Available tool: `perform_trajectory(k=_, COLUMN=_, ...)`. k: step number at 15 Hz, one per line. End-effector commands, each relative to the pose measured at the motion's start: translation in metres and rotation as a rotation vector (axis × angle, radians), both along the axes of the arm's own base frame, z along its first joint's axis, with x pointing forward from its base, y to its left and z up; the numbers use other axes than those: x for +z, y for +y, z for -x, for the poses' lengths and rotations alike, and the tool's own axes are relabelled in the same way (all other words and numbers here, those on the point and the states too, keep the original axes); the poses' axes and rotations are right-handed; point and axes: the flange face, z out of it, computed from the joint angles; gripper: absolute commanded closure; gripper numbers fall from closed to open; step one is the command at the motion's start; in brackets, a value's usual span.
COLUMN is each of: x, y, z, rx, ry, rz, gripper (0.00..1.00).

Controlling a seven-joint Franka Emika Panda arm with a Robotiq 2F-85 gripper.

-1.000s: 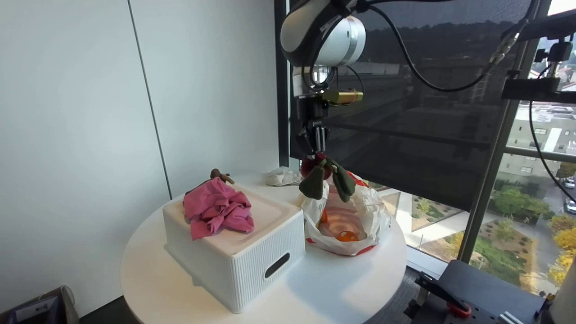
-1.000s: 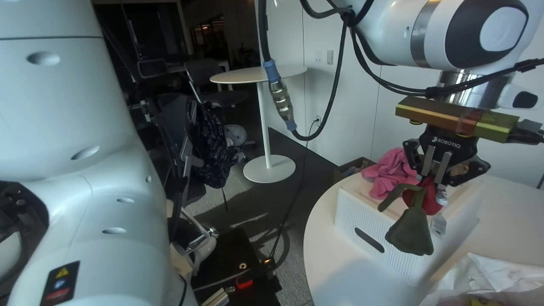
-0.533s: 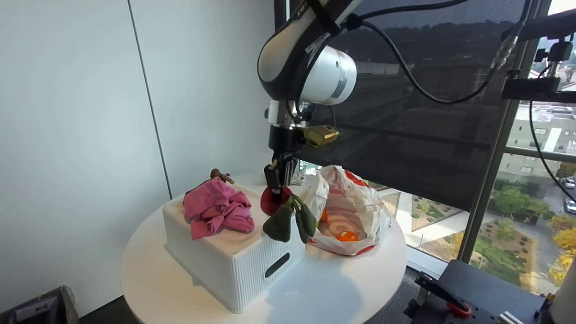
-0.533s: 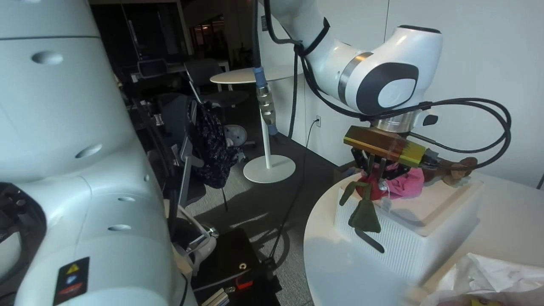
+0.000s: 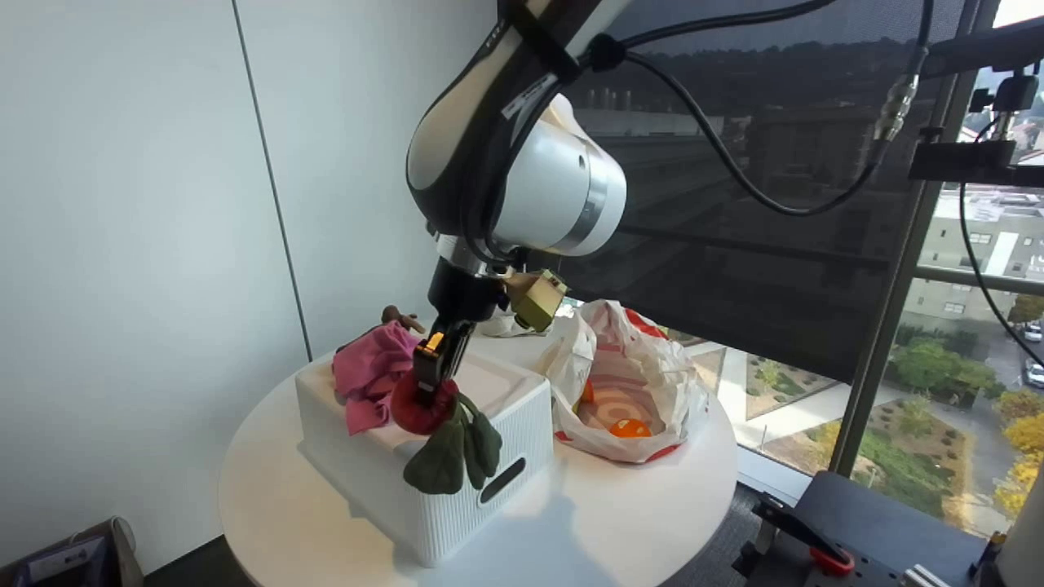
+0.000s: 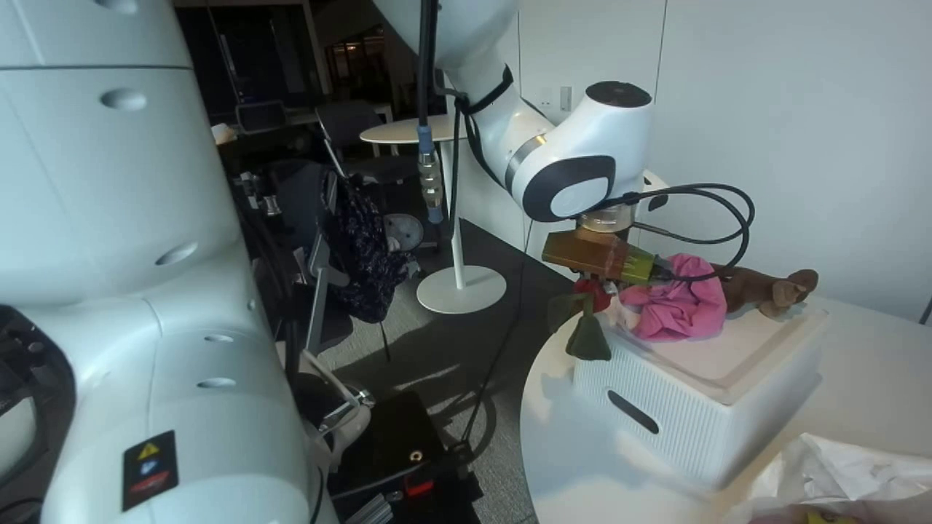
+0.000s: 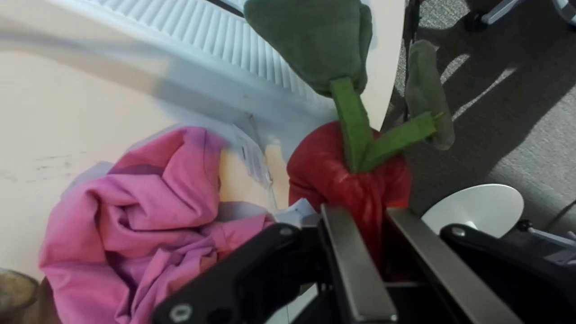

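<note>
You have one gripper [image 7: 366,212] in view, its jaws clamped on the red plush toy [image 7: 316,164], with fabric bunched between the two metal fingers. There is one such toy: a soft, rounded, deep-red body, creased where it is pinched, with two bright-green stems spreading in a V. From them come at least two dark grey-green leaves, one broad, another slimmer. You have the toy by the corner of the white box [image 6: 695,429] at the left end of its slotted side; whether any of it touches the box you can't tell.

On that one ribbed box lie one crumpled pink cloth [image 6: 677,300], just beside the toy along an edge, and one brown plush [image 6: 750,290], by the edge opposite the slot. The box stands on one round white table [image 5: 306,505]. Toward the table's window-side edge, next to the box, sits one white-and-red plastic bag [image 5: 681,379] with at least one orange item [image 5: 630,428] inside. Behind, you see one background table [image 6: 404,132].
</note>
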Motion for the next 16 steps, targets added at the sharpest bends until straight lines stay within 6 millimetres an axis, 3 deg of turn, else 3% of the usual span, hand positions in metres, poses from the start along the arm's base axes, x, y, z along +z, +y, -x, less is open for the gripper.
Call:
perform_trajectory(k=1, x=-0.012, y=0.010, z=-0.011, rx=0.045, ry=-0.119, rz=0.026, gripper=0.92)
perform_trajectory(k=8, x=-0.059, y=-0.008, z=-0.029, rx=0.012, ry=-0.189, rz=0.083, gripper=0.92)
perform_trajectory(k=10, x=-0.060, y=-0.009, z=-0.031, rx=-0.001, ry=-0.195, rz=0.080, gripper=0.58)
perform_trajectory(k=16, x=-0.039, y=-0.012, z=-0.027, rx=0.013, ry=-0.152, rz=0.052, gripper=0.15)
